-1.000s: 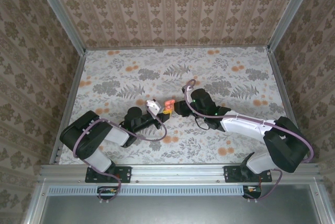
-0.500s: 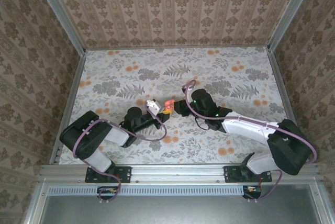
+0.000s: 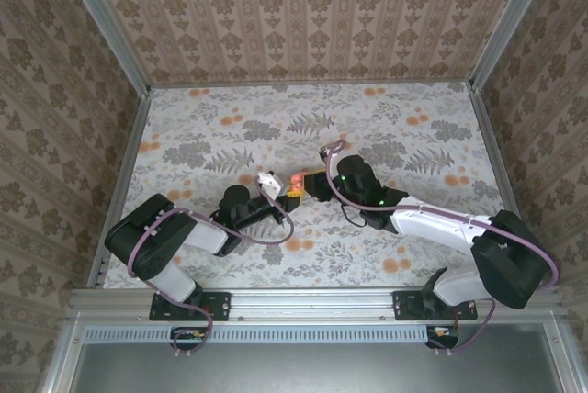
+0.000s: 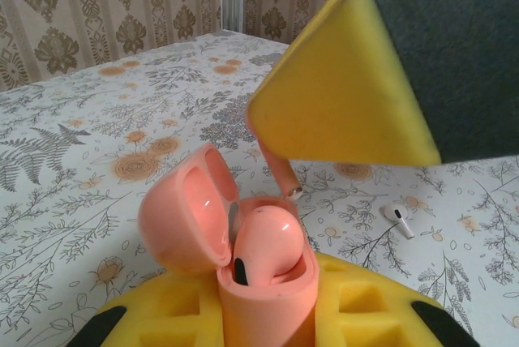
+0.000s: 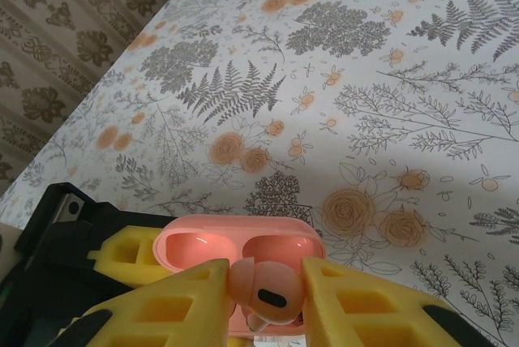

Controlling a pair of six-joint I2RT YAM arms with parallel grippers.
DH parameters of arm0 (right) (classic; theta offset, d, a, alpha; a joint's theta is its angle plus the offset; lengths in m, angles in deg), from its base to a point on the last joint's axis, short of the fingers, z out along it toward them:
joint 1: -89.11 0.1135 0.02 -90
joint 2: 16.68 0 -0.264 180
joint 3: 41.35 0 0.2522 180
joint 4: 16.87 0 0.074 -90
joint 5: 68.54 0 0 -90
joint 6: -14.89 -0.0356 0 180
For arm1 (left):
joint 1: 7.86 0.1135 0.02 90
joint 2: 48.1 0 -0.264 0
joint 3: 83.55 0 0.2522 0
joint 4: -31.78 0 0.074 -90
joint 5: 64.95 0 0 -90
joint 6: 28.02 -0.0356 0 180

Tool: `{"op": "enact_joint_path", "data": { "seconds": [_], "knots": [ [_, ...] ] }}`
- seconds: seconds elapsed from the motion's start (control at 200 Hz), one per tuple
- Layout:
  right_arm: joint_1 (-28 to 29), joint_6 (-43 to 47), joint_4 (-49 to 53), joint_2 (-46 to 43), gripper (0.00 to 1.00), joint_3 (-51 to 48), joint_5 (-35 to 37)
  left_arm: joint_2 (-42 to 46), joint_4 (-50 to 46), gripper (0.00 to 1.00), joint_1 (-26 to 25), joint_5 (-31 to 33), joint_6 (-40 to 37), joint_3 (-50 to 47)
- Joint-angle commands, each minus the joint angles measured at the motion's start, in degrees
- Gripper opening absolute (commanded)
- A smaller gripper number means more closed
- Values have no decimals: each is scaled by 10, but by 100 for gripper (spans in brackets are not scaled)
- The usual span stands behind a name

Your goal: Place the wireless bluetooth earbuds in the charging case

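Reaching inward with both arms, tips meeting at mid-table. Clamping the charging case (image 4: pixel 268 290) upright in the left gripper (image 3: pixel 281 198), lid hinged open. Pinching an earbud (image 5: pixel 261 286) in the right gripper (image 5: pixel 263 302), between yellow pads (image 5: pixel 162 306), just above the case. Shifted slightly toward the far wall on the right since a second ago; unmoved on the left. Losing the stem behind the pads in the right wrist view. Possibly another bud (image 4: pixel 263 237) already seated.
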Motion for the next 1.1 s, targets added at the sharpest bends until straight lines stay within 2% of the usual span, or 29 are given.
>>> {"op": "enact_joint_path", "data": {
  "seconds": [0.0, 0.555, 0.72, 0.825, 1.095],
  "knots": [
    [5, 11, -16, 5, 29, 3, 15, 18, 20, 16, 4, -13, 16, 9],
    [18, 35, 6, 22, 29, 3, 54, 50, 19, 16, 5, -6, 20, 7],
    [22, 45, -4, 21, 29, 4, 28, 50, 19, 16, 6, -5, 20, 6],
    [22, 41, -17, 24, 33, 4, 3, 50, 19, 16, 7, -2, 17, 6],
    [18, 22, -45, -8, 42, -7, -2, 57, 15, 16, 12, -1, 13, 1]
  ]
}}
